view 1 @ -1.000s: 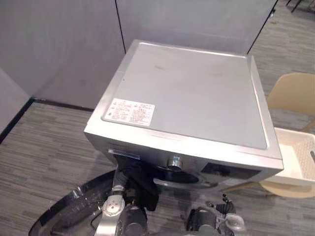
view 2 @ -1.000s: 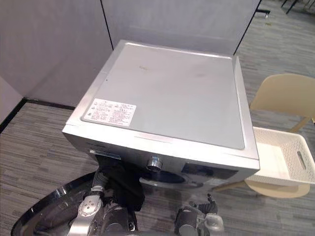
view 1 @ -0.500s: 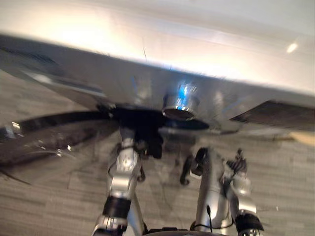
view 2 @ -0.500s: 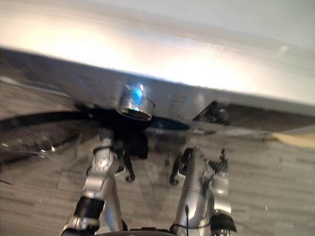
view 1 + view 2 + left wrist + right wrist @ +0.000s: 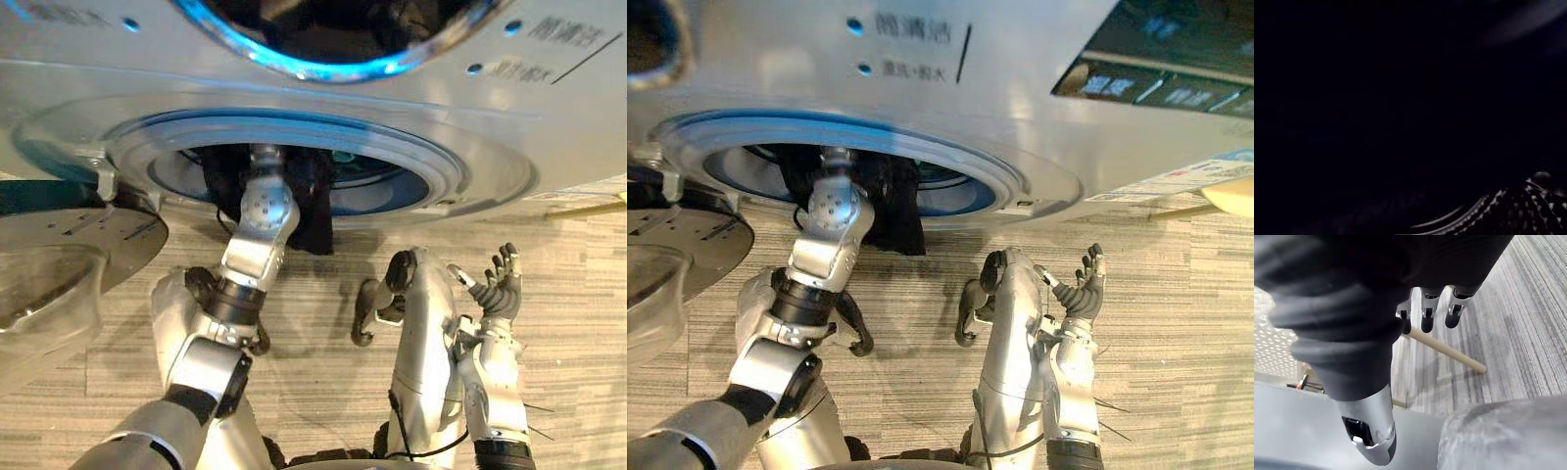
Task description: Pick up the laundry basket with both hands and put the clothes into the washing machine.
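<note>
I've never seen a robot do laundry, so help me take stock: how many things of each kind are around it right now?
Washing machine: 1
Open round door: 1
Dark bundle of clothing: 1
White perforated basket: 1
Total: 4

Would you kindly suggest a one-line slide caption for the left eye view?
Left arm reaches into the washer beside dark clothes; right hand open, holding nothing.

Dark clothes [image 5: 315, 211], hanging from washing machine [image 5: 294, 98] opening
</note>
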